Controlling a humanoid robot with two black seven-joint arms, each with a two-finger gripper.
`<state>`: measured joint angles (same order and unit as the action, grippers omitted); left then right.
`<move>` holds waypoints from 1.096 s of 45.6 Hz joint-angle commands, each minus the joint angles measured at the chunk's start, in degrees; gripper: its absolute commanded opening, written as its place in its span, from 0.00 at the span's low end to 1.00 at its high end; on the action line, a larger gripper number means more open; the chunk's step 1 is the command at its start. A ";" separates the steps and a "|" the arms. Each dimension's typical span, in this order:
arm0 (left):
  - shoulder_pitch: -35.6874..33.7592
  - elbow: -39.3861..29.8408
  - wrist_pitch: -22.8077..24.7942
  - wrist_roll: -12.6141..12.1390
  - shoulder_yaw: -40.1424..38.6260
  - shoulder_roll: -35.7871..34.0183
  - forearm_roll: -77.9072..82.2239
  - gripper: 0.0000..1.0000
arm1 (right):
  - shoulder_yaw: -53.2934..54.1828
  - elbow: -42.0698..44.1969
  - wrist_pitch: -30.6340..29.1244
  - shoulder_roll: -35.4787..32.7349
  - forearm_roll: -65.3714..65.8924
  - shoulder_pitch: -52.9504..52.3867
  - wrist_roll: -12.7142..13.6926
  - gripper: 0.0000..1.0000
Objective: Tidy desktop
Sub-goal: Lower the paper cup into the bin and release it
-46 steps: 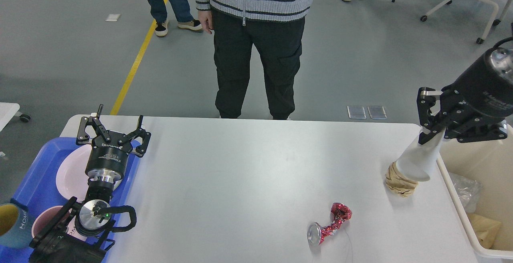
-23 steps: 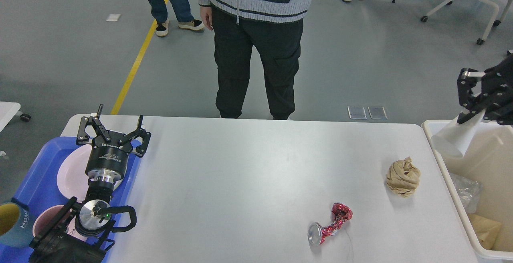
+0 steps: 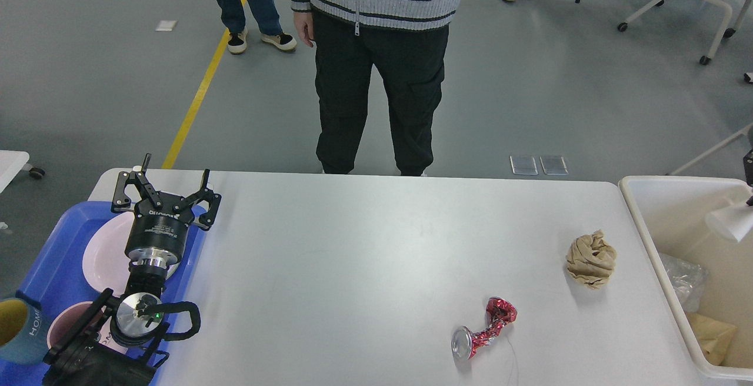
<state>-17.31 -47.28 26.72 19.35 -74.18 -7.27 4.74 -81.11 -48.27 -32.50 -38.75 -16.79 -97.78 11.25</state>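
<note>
Left hand (image 3: 166, 189): fingers spread wide, nothing between them; it hangs over the far-left corner region of the desk, above the tray's right edge, beside the plate.
Right hand (image 3: 749, 168): only a dark sliver shows at the right frame edge, over the bin; whether it is spread or closed cannot be told.
White cup (image 3: 728, 222): partly visible at the right edge, tilted, over the bin; whether the right hand grips it cannot be told.
Desk (image 3: 365, 268): white top with rounded corners, filling the middle of the view, between tray and bin.
Can (image 3: 483, 335): crushed, red, lying on its side on the desk, near the front, right of centre.
Paper wad (image 3: 591, 259): brown, crumpled, on the desk near its right edge, apart from the can.
Tray (image 3: 56, 256): blue, at the desk's left end; carries the plate (image 3: 106, 256), a pink cup (image 3: 65, 324) and a blue mug (image 3: 17, 330).
Bin (image 3: 676, 198): cream, just right of the desk; clear plastic and brown paper lie inside.
Person (image 3: 376, 68): standing behind the desk's far edge, dark trousers, grey sweater.
</note>
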 commanded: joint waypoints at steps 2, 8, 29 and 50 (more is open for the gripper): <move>0.00 0.00 0.00 -0.01 0.00 0.06 0.00 0.96 | 9.90 13.36 4.89 -0.10 0.09 16.02 0.00 0.00; 0.00 0.00 0.00 -0.01 0.00 -0.03 0.00 0.96 | 14.39 20.57 9.90 0.16 0.09 26.40 0.00 0.00; 0.00 0.00 0.00 -0.01 0.00 -0.03 0.09 0.96 | 15.01 33.32 33.46 11.58 0.09 51.45 0.00 0.00; 0.00 0.00 0.00 -0.01 0.00 -0.03 0.01 0.96 | 15.19 42.91 37.42 18.53 -0.26 63.68 0.09 0.00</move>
<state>-17.31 -47.28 26.72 19.34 -74.18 -7.26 4.80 -66.17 -5.50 4.14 -20.45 -16.90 -35.04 11.34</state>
